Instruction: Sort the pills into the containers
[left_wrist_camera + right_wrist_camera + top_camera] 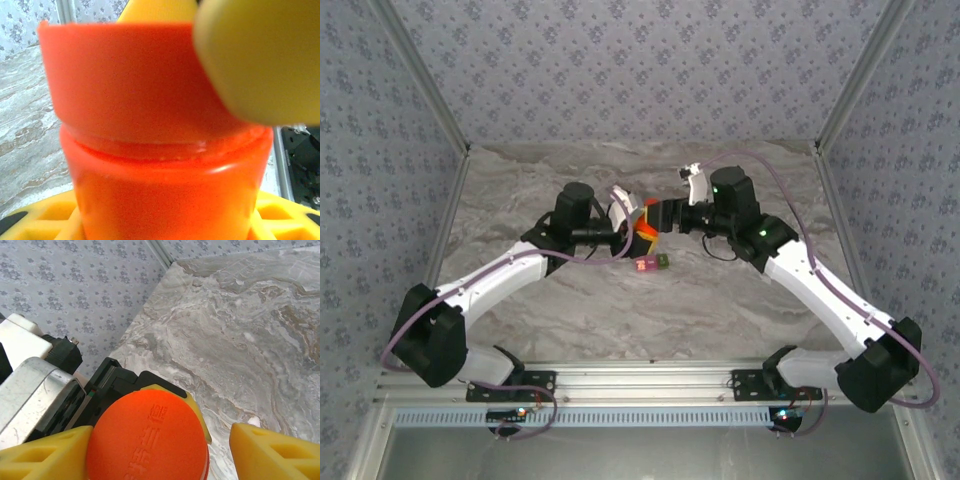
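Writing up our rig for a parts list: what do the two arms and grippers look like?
Both the left arm and right arm have white links with black joint housings, and a purple cable runs along each. Small green lights glow on the right arm. The fingers are yellow ribbed plastic.

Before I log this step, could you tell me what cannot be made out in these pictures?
Bottle contents: left wrist view, hidden by its orange wall; right wrist view, by the cap.
Containers: top view, too small to tell whether they hold pills.
Bottle's base: left wrist view, cut off by the bottom edge.
Yellow finger: left wrist view, blurred.
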